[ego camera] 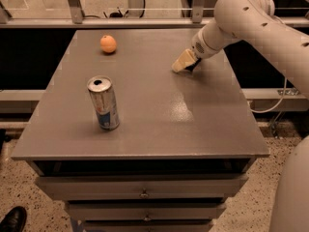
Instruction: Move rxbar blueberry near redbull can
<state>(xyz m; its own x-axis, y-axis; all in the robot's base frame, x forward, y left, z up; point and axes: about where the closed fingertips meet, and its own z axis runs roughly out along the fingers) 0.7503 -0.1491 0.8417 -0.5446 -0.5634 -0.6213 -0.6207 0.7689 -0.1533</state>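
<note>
The redbull can [104,103] stands upright on the front left part of the grey table [159,115], silver with blue patches and an open pull-tab top. My gripper [184,63] is low over the table's back right part, far to the right of the can and behind it. A small dark sliver under its right side [193,67] looks like the rxbar blueberry. The rest of the bar is hidden by the gripper. I cannot tell whether the gripper touches it.
A round orange fruit [108,43] lies at the table's back left. Drawers run below the table's front edge [145,193]. A rail and glass stand behind the table. A dark shoe [13,219] shows at the bottom left on the floor.
</note>
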